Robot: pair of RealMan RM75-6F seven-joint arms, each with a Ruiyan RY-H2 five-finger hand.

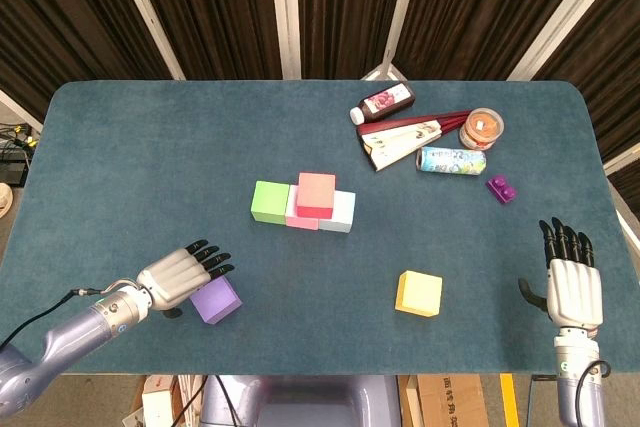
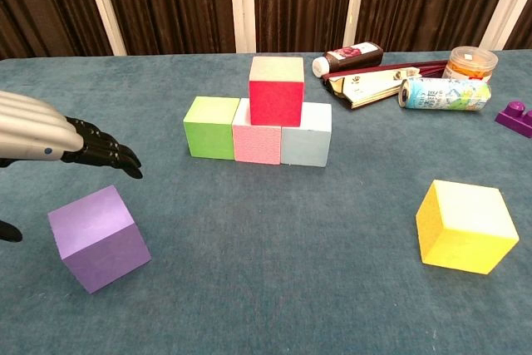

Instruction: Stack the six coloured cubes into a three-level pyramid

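We are looking down at the teal felt-covered table (image 1: pixel 150 157), where the left hand (image 1: pixel 180 273) is hovering with its fingers spread and holding nothing, just above and beside the purple wooden cube (image 1: pixel 215 299). In the chest view that hand (image 2: pixel 50 139) is reaching in from the left edge, its dark fingertips (image 2: pixel 116 157) pointing out over the purple wooden cube (image 2: pixel 98 237) without touching it.

Well ahead of the left hand's fingertips, a row of three cubes is sitting with sides touching: the green cube (image 1: pixel 268 201), the pink cube (image 2: pixel 257 143) and the pale blue cube (image 1: pixel 341 213). The red cube (image 1: pixel 316 194) is resting on top, straddling the pink and pale blue ones.

The right hand (image 1: pixel 572 282) is showing at the near right corner in the head view only, palm flat, fingers extended and slightly apart, gripping nothing. The yellow wooden cube (image 1: pixel 419 293) is lying between the two hands, nearer the right one, alone on the felt.

Far beyond the right hand we are seeing a dark bottle (image 1: pixel 385 103), a folded fan (image 1: pixel 405 140), a printed can on its side (image 1: pixel 451 160), a round orange-lidded tub (image 1: pixel 481 128) and a small purple toy brick (image 1: pixel 501 188).
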